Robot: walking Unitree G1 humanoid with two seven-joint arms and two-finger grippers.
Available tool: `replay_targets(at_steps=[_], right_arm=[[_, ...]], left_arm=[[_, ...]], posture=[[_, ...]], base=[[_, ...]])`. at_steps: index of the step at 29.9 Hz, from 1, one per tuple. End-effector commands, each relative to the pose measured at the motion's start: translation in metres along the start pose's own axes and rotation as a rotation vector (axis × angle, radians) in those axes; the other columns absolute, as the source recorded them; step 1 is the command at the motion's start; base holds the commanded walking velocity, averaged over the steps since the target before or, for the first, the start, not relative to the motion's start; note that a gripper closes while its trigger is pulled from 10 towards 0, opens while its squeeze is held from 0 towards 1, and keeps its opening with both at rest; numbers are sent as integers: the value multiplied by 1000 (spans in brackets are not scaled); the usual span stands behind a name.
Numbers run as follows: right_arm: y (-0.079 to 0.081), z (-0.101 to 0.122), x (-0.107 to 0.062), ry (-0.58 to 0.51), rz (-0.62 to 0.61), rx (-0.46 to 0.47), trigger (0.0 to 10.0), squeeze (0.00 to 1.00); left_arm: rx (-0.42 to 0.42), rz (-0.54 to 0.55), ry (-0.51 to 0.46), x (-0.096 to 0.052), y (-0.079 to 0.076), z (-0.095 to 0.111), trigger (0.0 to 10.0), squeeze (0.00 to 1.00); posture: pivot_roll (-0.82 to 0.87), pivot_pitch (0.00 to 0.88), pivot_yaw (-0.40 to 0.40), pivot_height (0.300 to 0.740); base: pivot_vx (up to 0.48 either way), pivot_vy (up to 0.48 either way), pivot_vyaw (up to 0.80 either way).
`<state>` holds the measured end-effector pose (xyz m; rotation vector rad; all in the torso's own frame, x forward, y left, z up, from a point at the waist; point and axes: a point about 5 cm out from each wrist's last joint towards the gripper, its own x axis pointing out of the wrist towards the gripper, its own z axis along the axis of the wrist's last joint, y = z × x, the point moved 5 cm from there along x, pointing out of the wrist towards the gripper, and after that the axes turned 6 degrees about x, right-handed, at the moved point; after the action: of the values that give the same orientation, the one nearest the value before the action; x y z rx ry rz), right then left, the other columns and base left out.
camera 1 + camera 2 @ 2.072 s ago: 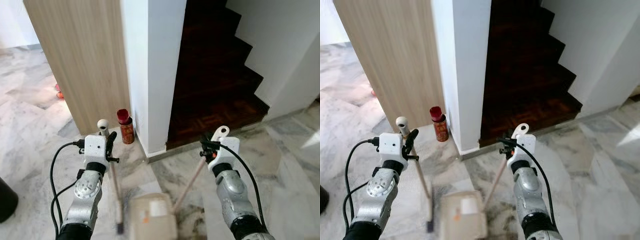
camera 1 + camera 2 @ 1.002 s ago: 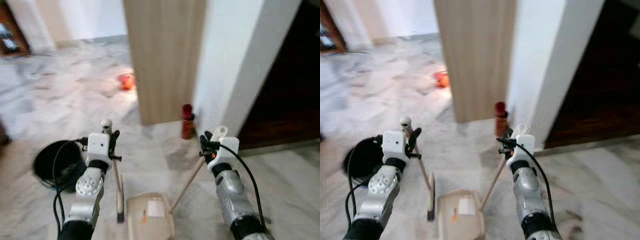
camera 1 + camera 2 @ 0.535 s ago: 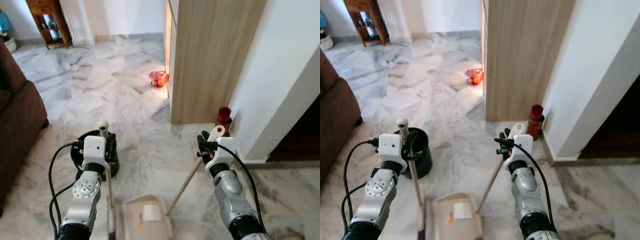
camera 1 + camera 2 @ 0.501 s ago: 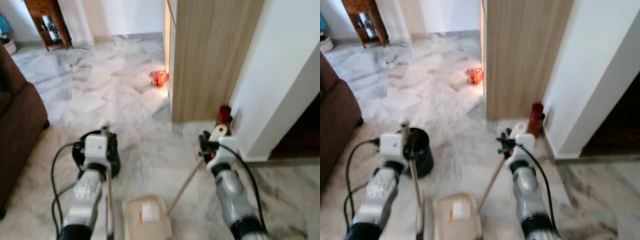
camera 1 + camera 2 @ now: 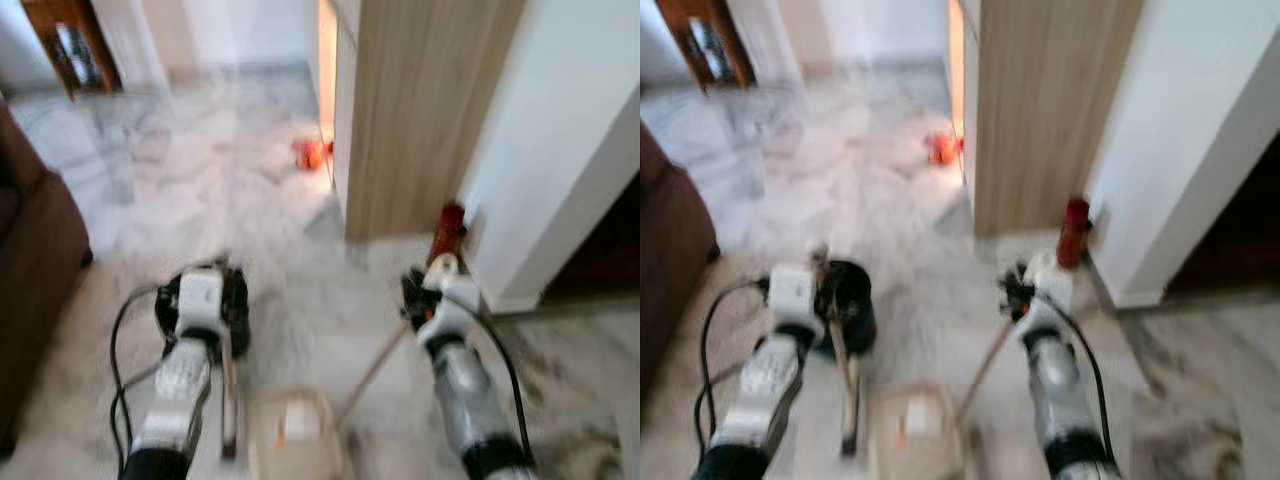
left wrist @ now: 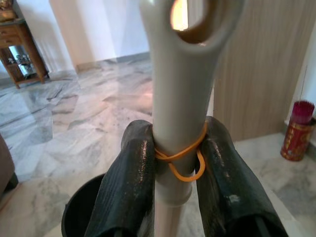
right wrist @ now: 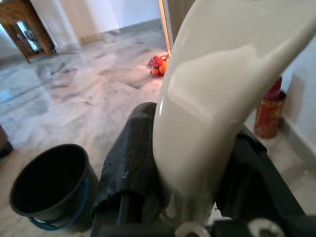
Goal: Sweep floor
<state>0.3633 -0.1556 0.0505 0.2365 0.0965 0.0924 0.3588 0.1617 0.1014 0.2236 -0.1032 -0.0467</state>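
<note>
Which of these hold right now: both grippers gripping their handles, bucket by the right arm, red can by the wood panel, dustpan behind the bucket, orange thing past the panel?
1. The left gripper is shut on the broom handle. True.
2. The right gripper holds the dustpan handle. True.
3. The black bucket stands beside the right arm. False: it is by the left arm.
4. A red can stands at the foot of the wood panel. True.
5. The dustpan lies beyond the bucket. False: it lies nearer, between the arms.
6. An orange object lies on the floor past the panel. True.
</note>
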Motion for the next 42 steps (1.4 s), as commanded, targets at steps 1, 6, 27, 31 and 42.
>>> replay_targets(at_steps=[1,6,27,31,42], right_arm=[[11,14,7,-45,28,6,10000,0],[12,13,7,-42,30,10,10000,0],[12,11,7,-36,32,12,10000,0],[13,14,8,-41,32,10,10000,0],[19,44,16,-133,41,13,10000,0]], left_arm=[[12,15,-29,1,8,6,10000,0],[13,15,-28,1,8,6,10000,0],[16,11,-27,1,8,6,10000,0],[22,5,-28,1,7,6,10000,0],[38,-9,-29,2,5,6,10000,0]], posture=[[101,0,15,740],[103,0,15,740],[103,0,16,740],[101,0,17,740],[97,0,21,740]], base=[[0,345,0],[0,345,0],[0,312,0],[0,0,0],[0,0,0]])
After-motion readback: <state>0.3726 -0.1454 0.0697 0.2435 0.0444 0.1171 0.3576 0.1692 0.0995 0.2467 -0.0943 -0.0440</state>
